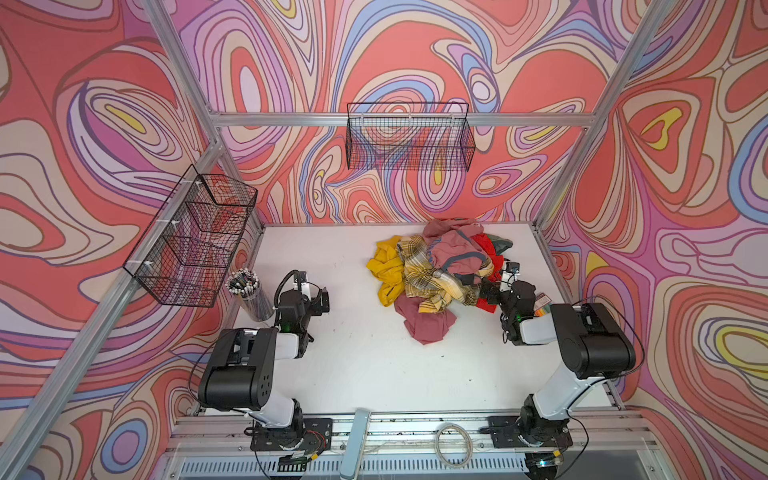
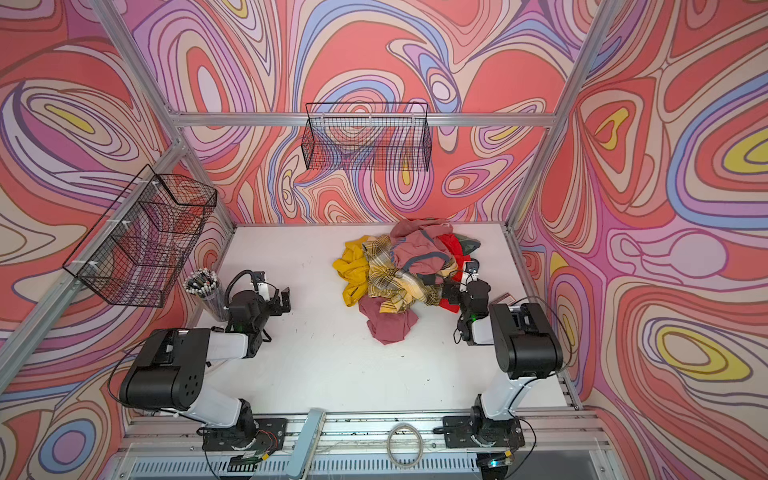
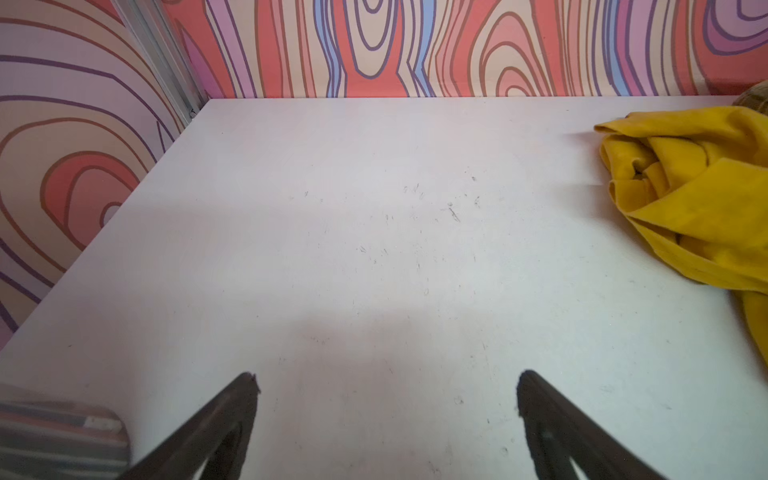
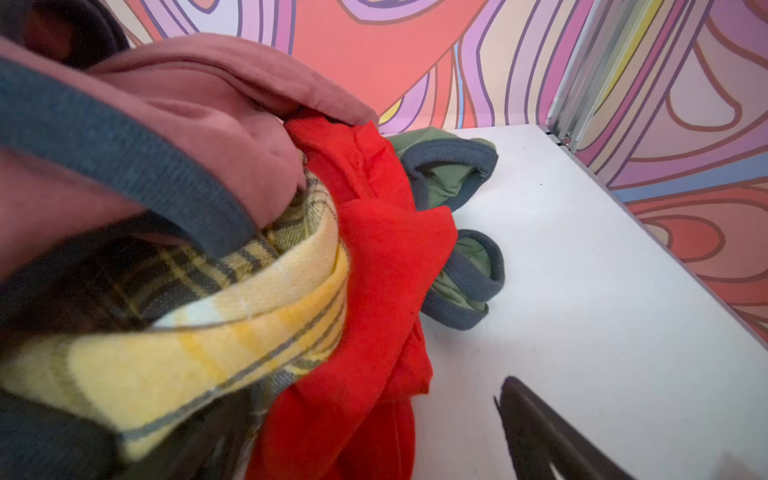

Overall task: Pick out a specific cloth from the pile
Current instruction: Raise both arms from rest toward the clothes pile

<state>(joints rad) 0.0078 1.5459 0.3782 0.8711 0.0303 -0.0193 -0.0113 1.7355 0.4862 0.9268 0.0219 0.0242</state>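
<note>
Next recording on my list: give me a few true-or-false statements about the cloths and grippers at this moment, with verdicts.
The red cloth lies on the right side of the pile, touching the olive green garment. True.
The left gripper grips the mustard yellow garment. False: it is open over bare table, apart from it.
The right gripper is open at the pile's right edge. True.
The wire basket on the back wall holds a cloth. False: it looks empty.

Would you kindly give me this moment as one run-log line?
left gripper: open, above table | right gripper: open, at red cloth, pile edge | grasp: none yet
</note>
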